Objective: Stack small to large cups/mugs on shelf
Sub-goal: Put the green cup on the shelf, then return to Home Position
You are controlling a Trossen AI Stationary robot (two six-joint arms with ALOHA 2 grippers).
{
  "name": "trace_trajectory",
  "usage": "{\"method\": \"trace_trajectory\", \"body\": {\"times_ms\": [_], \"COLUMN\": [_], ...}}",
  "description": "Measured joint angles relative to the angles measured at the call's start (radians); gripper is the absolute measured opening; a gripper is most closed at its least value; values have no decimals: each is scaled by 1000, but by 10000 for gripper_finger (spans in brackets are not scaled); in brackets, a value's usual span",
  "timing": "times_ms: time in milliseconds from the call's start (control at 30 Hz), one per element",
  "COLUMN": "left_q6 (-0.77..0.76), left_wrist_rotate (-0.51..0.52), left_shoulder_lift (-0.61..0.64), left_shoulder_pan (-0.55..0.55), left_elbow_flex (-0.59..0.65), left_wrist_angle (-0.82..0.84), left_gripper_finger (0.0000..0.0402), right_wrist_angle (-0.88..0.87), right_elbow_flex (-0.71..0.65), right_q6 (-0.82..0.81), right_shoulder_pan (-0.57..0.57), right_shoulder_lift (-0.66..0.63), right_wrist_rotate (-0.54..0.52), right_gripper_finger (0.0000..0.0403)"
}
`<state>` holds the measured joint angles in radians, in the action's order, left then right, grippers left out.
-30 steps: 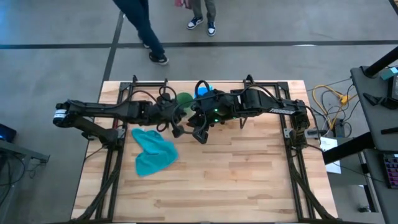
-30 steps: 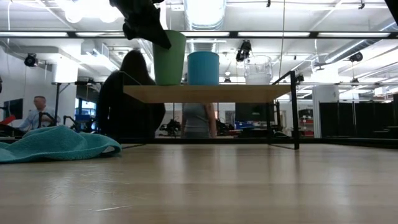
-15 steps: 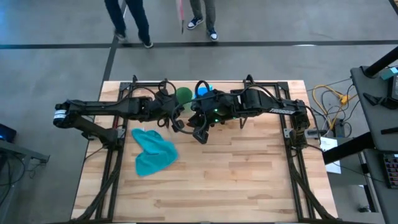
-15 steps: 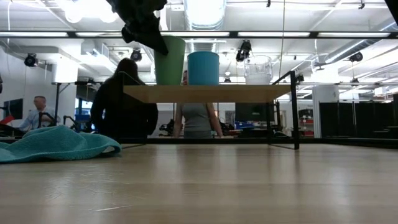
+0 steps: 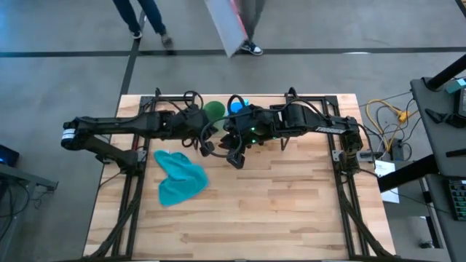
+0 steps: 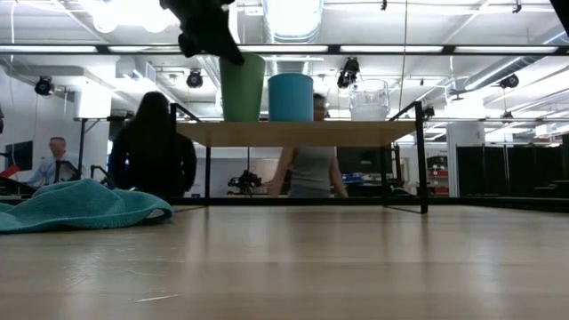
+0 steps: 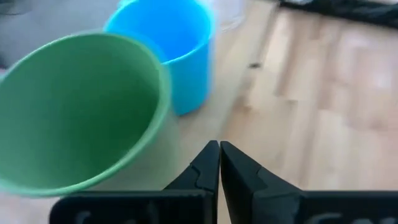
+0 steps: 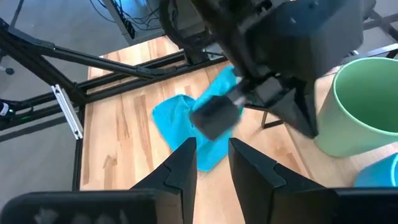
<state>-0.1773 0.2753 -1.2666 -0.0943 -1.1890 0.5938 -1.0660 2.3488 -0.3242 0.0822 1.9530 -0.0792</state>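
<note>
Three cups stand in a row on the low wooden shelf [image 6: 298,133]: the green cup [image 6: 242,87], the blue cup [image 6: 291,96] and the clear glass cup [image 6: 369,100]. From above, the green cup [image 5: 214,110] and blue cup [image 5: 239,106] show, but the right arm covers the glass. My left gripper [image 7: 219,148] is shut and hangs high beside the green cup's [image 7: 74,112] rim, on its left side [image 6: 233,55]. My right gripper [image 8: 212,152] is open, holds nothing and hovers over the table just in front of the shelf [image 5: 234,159]. My left gripper's shut fingers [image 8: 305,121] point down close beside the green cup's outer wall [image 8: 326,124], near the rim. I cannot tell whether they touch it.
A teal cloth [image 5: 178,178] lies crumpled on the table's left half, in front of the shelf. Black frame rails run along the table's left and right sides. People move about on the floor beyond the far edge. Bare wood fills the near half of the table.
My left gripper has drifted a little toward the far edge, staying beside the green cup, and more of that cup's rim now shows from above. The green cup has shifted a little toward the far edge; the other two cups have kept their places on the shelf. People behind the table have walked on.
</note>
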Motion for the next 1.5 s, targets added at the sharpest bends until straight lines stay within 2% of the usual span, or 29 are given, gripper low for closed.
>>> {"method": "trace_trajectory", "body": {"times_ms": [67,300,567,733,900,1233,1367,1500], "left_q6": [-1,1,1,-5,-86,-184,-203,-211], "left_wrist_rotate": [-39,-49,-49,-45,5,87,106,111], "left_shoulder_lift": [9,83,256,377,472,671,770,850], "left_shoulder_pan": [9,63,85,84,83,83,83,83], "left_elbow_flex": [-23,-148,-229,-195,-163,6,58,114], "left_wrist_angle": [0,1,-1,10,116,150,147,153], "left_gripper_finger": [0,0,0,0,0,0,0,0], "right_wrist_angle": [0,0,-20,-23,-29,-26,-65,-25], "right_elbow_flex": [0,0,0,-1,0,-7,-53,-171], "right_q6": [10,30,17,72,83,108,96,96], "right_shoulder_pan": [0,0,0,0,0,0,1,0], "right_shoulder_lift": [0,0,0,-14,-76,-203,-267,-374], "right_wrist_rotate": [0,0,0,0,0,-81,-132,-158], "right_gripper_finger": [85,74,73,79,76,70,76,80]}}
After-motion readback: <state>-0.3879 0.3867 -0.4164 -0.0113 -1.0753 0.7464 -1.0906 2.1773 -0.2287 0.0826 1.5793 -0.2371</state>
